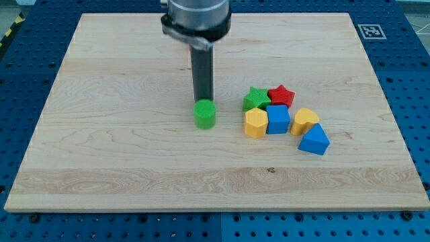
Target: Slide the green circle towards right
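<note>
The green circle [205, 114] is a short green cylinder near the middle of the wooden board [121, 168]. My tip [203, 101] comes straight down from the view's top and ends right at the circle's top edge, touching or almost touching it from behind. The rod is dark and upright.
A cluster of blocks lies to the right of the circle: a green star [254, 99], a red star [281, 95], a yellow hexagon [255, 124], a blue cube [277, 119], a yellow heart [304, 120] and a blue triangle [314, 140]. A marker tag [369, 30] sits at the top right corner.
</note>
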Motion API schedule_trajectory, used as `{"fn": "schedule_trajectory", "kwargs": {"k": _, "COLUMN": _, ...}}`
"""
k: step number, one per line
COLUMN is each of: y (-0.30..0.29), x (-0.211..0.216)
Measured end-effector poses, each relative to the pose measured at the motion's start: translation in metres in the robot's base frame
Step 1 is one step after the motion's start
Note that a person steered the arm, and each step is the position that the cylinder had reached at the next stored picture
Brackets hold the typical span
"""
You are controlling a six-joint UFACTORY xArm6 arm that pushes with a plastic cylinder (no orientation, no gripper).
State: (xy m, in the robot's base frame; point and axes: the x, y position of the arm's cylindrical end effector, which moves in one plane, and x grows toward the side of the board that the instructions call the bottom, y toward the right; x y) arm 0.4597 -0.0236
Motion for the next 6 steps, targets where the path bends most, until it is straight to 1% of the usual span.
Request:
{"fn": "schedule_trajectory", "kwargs": {"k": 1, "y": 0.005, "x": 0.045}}
{"fn": "schedule_trajectory", "kwargs": {"k": 2, "y": 0.006, "x": 0.049}}
{"fn": "schedule_trajectory", "kwargs": {"k": 3, "y": -0.023, "x": 0.031}}
{"fn": "schedule_trajectory", "kwargs": {"k": 4, "y": -0.058, "x": 0.043}}
{"fn": "schedule_trajectory", "kwargs": {"k": 5, "y": -0.056, "x": 0.084}}
{"fn": "schedule_trajectory", "kwargs": {"k": 6, "y": -0.008, "x": 0.101}}
